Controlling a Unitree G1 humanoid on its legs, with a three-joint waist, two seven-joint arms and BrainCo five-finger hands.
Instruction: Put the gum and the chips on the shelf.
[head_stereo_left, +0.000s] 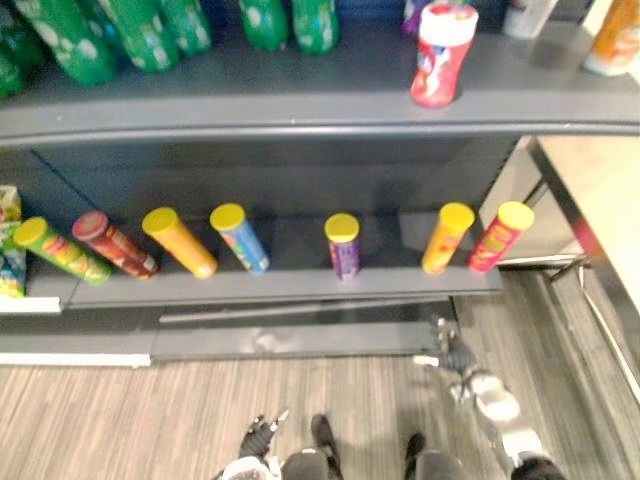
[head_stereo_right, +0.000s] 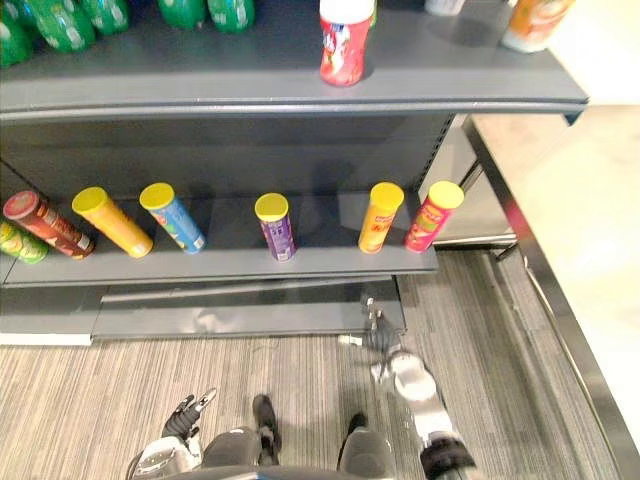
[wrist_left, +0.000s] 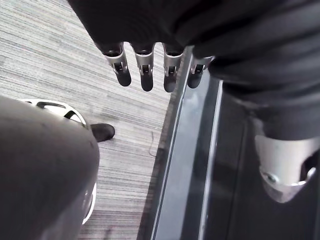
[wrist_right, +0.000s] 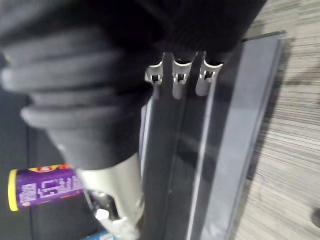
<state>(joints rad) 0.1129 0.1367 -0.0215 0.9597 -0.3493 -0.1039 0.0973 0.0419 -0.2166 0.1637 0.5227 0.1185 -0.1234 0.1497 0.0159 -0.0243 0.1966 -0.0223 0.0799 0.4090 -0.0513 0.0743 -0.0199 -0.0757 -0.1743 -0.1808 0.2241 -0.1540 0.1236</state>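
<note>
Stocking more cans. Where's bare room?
Bare gaps on the lower shelf either side of the purple can, toward the blue can and the orange can; on the upper shelf between green bottles and red canister. Crowded: lower shelf's left end.

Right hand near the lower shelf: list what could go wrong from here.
The right hand, fingers straight and empty, sits low before the lower shelf; raising it straight up could hit the front lip.
The purple can and orange can stand upright there; a bump might knock them over.
The red can stands near the upper shelf edge and could topple if the shelf shakes.
</note>
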